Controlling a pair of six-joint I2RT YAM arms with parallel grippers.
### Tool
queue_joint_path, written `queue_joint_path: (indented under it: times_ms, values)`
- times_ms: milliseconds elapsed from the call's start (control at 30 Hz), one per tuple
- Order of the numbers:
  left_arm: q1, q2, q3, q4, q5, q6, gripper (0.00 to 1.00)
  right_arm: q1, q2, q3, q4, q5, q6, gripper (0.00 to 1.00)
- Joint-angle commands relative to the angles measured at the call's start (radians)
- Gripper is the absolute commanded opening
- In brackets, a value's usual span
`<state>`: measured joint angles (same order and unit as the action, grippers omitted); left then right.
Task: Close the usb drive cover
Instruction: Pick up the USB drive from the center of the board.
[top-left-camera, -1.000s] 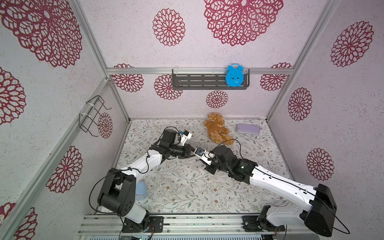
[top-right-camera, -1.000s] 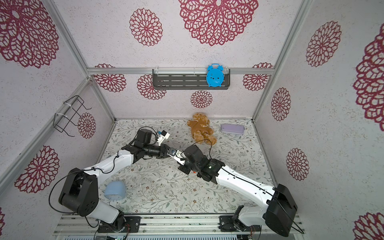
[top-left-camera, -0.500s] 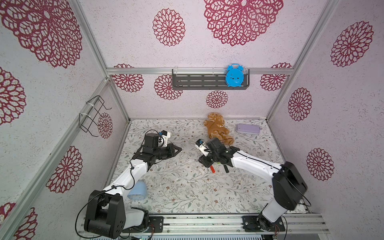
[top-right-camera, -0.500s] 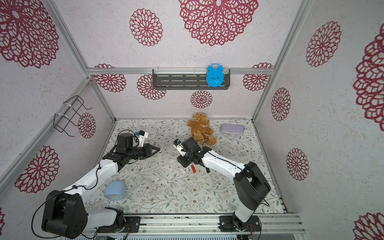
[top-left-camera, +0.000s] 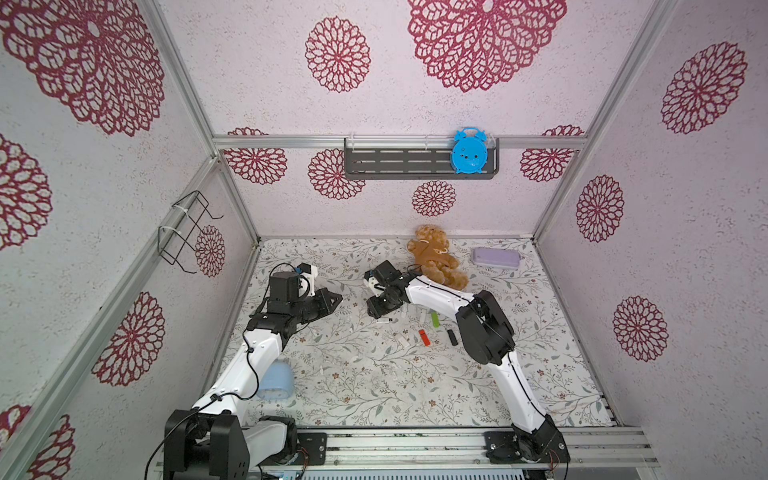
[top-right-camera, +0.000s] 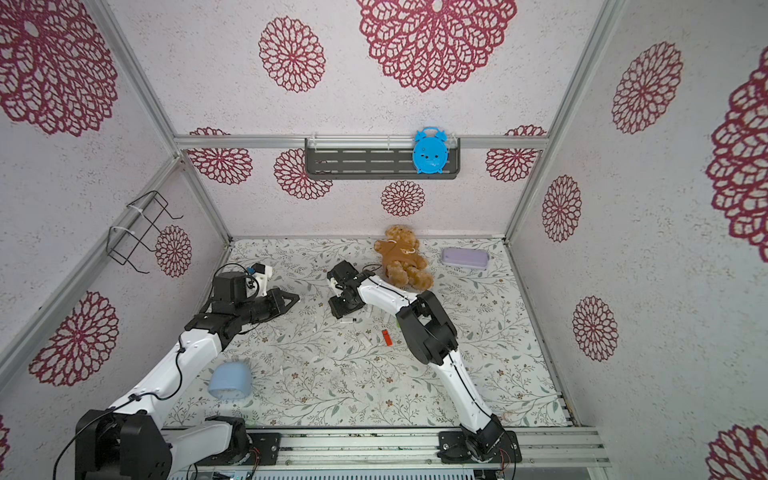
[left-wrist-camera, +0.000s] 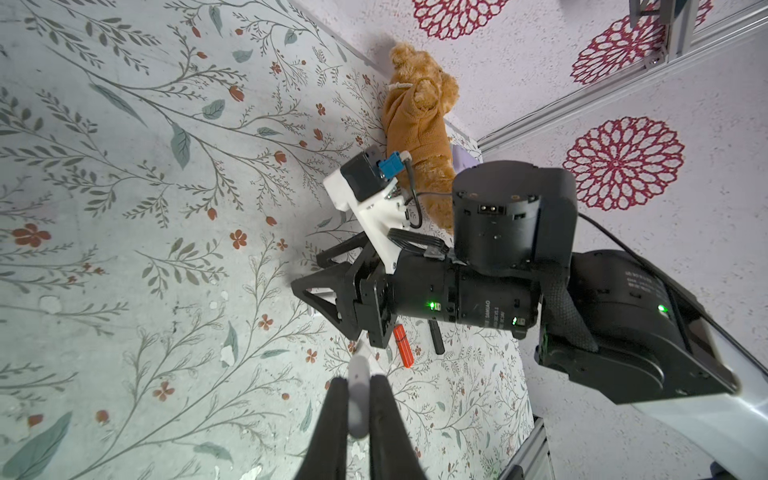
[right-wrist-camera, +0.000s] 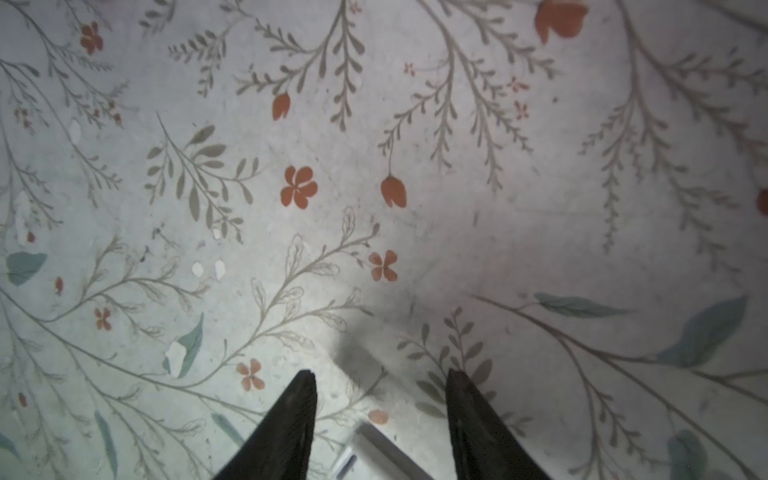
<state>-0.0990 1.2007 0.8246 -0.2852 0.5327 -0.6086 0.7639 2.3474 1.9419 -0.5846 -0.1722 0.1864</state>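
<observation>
Shelf (top-left-camera: 395, 167) holds blue clock (top-left-camera: 468, 150); left tool (left-wrist-camera: 359, 380) pinches white piece (left-wrist-camera: 358, 409).

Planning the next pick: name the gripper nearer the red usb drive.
Right. The right gripper is just back-left of the red usb drive; the left gripper, shut on a white piece, is farther off leftward.

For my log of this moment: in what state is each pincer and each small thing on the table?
left pincer: shut on a white piece
right pincer: open, empty
white usb drive: lying on the table, below the right pincer, not held
red usb drive: lying flat, free
teddy bear: lying down
</observation>
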Motion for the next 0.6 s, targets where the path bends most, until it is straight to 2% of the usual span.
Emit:
queue_joint_path:
  times_ms: [0,300,500,567]
  values:
    - [0.007,-0.003,-0.004,-0.014,0.004,0.032,0.1,0.014,0.01,0.042,-0.109,-0.038,0.021,0.51]
    - [0.007,0.025,0.005,-0.008,0.035,0.021,0.1,0.058,-0.117,-0.143,-0.18,0.01,-0.017,0.46]
    - [0.007,0.019,-0.005,0.013,0.045,0.0,0.1,0.068,-0.156,-0.146,-0.242,0.077,-0.04,0.43]
    - [0.007,0.012,-0.01,0.014,0.041,-0.001,0.1,0.076,-0.176,-0.139,-0.248,0.1,-0.036,0.39]
